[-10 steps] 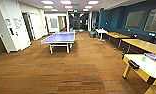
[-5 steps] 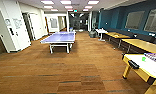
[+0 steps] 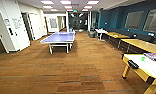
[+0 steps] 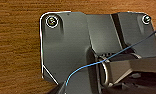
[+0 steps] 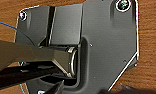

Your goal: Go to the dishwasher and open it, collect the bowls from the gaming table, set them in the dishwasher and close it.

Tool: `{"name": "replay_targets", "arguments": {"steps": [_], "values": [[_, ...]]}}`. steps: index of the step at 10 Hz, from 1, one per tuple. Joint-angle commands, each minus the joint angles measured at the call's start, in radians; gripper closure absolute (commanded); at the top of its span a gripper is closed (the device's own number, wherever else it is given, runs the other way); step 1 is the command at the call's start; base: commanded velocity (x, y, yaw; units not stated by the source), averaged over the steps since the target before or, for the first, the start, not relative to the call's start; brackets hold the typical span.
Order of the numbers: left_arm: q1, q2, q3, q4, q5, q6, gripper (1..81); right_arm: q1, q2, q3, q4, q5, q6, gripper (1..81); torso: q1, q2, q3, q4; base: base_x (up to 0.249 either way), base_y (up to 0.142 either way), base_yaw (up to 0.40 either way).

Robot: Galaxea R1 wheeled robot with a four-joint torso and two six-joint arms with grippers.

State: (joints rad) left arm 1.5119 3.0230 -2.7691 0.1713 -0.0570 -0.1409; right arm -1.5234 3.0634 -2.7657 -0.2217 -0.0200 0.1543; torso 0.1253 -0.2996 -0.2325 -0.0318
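**Gaming table at the edge of a wide room**

Head view: the gaming table (image 3: pixel 144 65) sits at 4 o'clock, cut off by the frame; two blurred green bowls (image 3: pixel 143 59) rest on it. A blue ping-pong table (image 3: pixel 59 38) stands at 11 o'clock.

Wrist views: wood-grain floor (image 4: pixel 16 45); whether either gripper is open, I cannot tell.

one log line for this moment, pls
place: rec room | bowls: on gaming table, right | ping-pong table: ahead | floor: wood
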Motion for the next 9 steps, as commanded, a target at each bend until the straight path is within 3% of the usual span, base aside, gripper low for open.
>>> {"name": "replay_targets", "arguments": {"steps": [1, 9], "values": [[-0.037, 0.002, 0.002, 0.031, 0.048, 0.006, 1.0, 0.048, 0.002, 0.002, -0.001, -0.052, 0.001, 1.0, 0.0, 0.0, 0.0, 0.0, 0.0, 0.0, -0.392], [-0.037, 0.001, 0.0, 0.031, 0.048, 0.006, 1.0, 0.047, 0.002, 0.003, -0.001, -0.052, 0.002, 1.0, -0.001, 0.0, 0.0, 0.0, 0.0, 0.0, -0.398]]}}
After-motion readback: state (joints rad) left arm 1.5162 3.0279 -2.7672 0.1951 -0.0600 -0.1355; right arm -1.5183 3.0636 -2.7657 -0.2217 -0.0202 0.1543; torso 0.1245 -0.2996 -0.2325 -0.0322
